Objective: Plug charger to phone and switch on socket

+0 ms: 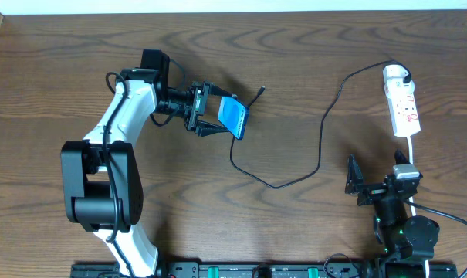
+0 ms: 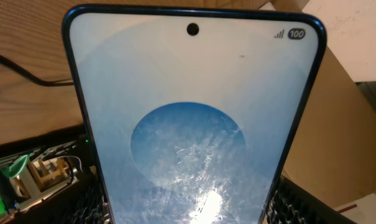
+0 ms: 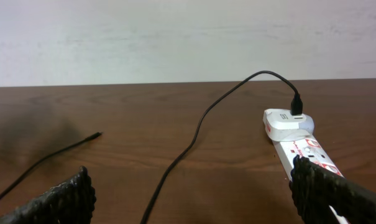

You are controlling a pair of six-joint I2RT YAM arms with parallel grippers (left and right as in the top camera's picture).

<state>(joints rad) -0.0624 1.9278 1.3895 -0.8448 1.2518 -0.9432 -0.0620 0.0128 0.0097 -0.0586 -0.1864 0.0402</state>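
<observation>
My left gripper (image 1: pixel 218 117) is shut on the phone (image 1: pixel 235 119), which has a blue screen and is held tilted above the table; it fills the left wrist view (image 2: pixel 191 124). The charger's black cable (image 1: pixel 323 131) runs from its loose plug tip (image 1: pixel 262 90) near the phone to a white adapter (image 1: pixel 395 75) plugged into the socket (image 1: pixel 404 108), a white power strip at the right. My right gripper (image 1: pixel 374 179) is open and empty, just in front of the socket (image 3: pixel 306 149). The cable (image 3: pixel 194 134) and tip (image 3: pixel 97 134) show in the right wrist view.
The socket's thicker white cord (image 1: pixel 411 150) runs toward my right arm. The table's far edge meets a white wall (image 3: pixel 175 37). Brown wooden table (image 1: pixel 295 224) surrounds everything.
</observation>
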